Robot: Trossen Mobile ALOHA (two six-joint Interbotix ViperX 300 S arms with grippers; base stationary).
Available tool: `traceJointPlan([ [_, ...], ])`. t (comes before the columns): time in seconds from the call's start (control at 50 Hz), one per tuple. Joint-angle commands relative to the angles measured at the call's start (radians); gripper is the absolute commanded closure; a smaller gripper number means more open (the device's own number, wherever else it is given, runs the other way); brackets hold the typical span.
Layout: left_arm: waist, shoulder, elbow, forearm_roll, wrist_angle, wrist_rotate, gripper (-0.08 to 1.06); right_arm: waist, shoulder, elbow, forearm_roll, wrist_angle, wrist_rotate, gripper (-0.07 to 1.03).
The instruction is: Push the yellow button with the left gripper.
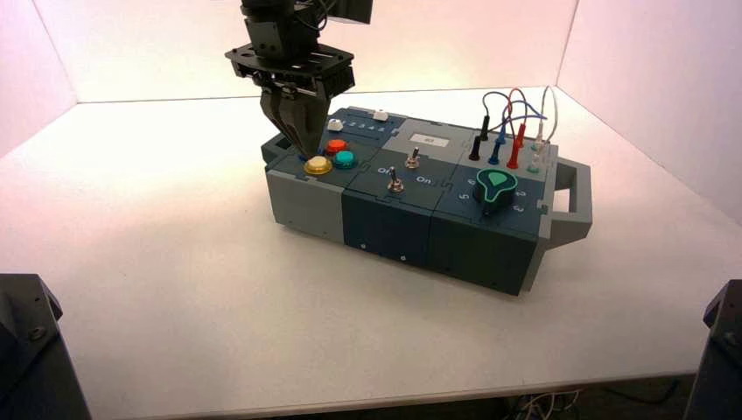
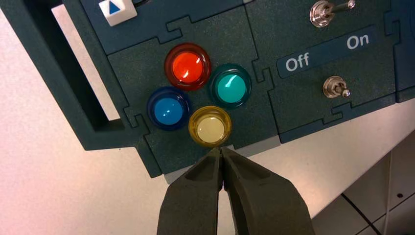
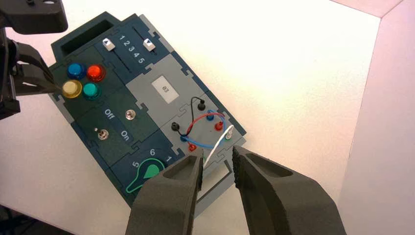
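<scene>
high view: the box (image 1: 411, 206) stands turned on the white desk (image 1: 175, 262). the left claw (image 1: 302, 149) hangs over the box's left end, its tips just behind the yellow button (image 1: 317, 164), which sits at the front of the round button cluster, beside the teal button (image 1: 344, 159) and in front of the orange-red button (image 1: 336, 145). whether the tips touch the yellow button cannot be told here.

left wrist view: the left claw (image 2: 221, 152) has its two dark fingers (image 2: 195, 196) pressed together, tips at the yellow button's (image 2: 210, 126) rim near the box's edge. the blue button (image 2: 169, 108), orange-red button (image 2: 187, 66) and teal button (image 2: 230, 86) ring the yellow one. two toggle switches (image 2: 335, 88) flank the "off" and "on" lettering.

right wrist view: the right claw (image 3: 218, 171) hovers high above the box's wired end, fingers apart. far off, the left claw (image 3: 54, 85) points at the yellow button (image 3: 71, 88).
</scene>
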Motion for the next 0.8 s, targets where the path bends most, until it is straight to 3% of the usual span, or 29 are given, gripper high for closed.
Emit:
traceJointPlan([
  [0.02, -0.005, -0.012, -0.034, -0.002, -0.005, 0.0, 1.0, -0.003, -0.005, -0.017, 0.0, -0.003, 0.002, 0.62],
  [0.8, -0.005, 0.083, -0.064, 0.0, -0.003, -0.002, 1.0, -0.003, -0.017, -0.021, -0.002, 0.003, 0.002, 0.62],
])
